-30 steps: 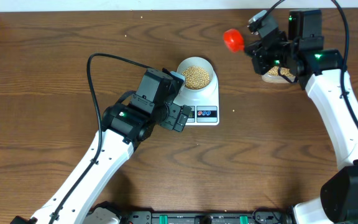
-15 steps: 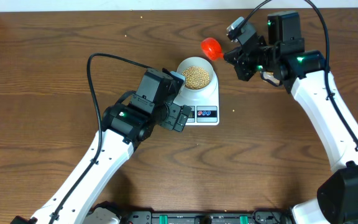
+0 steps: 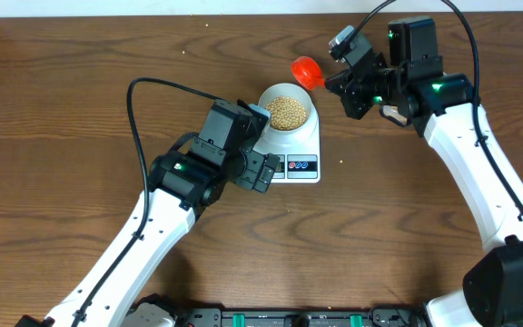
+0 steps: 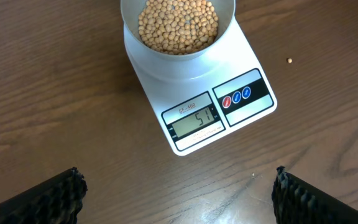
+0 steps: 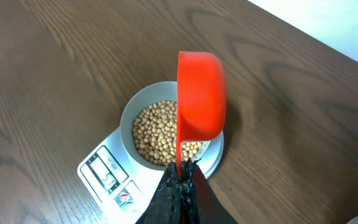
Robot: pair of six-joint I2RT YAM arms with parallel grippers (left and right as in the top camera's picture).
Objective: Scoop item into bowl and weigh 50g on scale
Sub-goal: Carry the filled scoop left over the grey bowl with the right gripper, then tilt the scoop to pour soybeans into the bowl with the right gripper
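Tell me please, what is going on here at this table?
The right claw is shut on the handle of a red scoop and holds it up close by the rim of the bowl. The bowl holds beans and stands on the scale, whose display reads 51. The left claw is open and empty, hovering in front of the scale.

**Unseen around the scale (image 4: 166, 93)**

In the left wrist view the top edge cuts off the far rim of the bowl (image 4: 129, 25), the bottom edge all but the tips of the left gripper (image 4: 178, 186). From the right wrist the red scoop (image 5: 199, 93) above the scale hides the bowl's right rim; we cannot see inside it, nor read the display (image 5: 107, 173)
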